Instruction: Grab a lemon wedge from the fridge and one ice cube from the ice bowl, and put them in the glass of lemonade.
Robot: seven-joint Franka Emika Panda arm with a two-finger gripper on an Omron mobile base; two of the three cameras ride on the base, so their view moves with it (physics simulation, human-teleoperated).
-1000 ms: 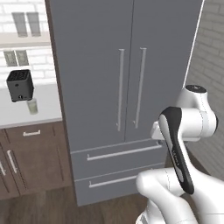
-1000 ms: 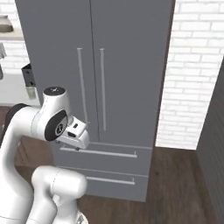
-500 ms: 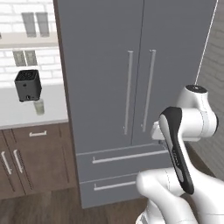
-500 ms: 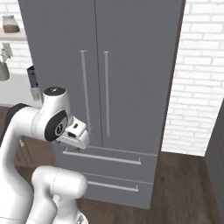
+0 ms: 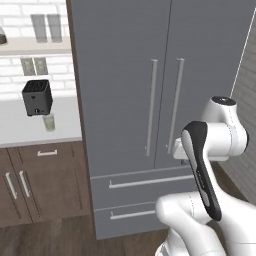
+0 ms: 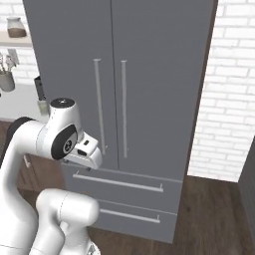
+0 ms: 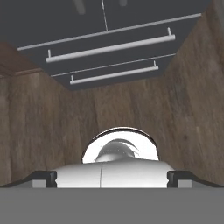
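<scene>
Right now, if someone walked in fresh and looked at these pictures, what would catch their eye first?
The tall grey fridge dominates the middle of both base views, both doors shut, its two long silver handles side by side above two drawers. In front of it the white robot arm is folded up close. To the left, on the pale counter, a black toaster stands with a small glass of lemonade just in front.

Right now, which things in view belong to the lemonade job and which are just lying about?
Job:
- fridge, doors shut
- glass of lemonade on the counter by the toaster

Lying about:
- toaster
- two tall grey glasses on the shelf
- utensil cup
- jar
</scene>
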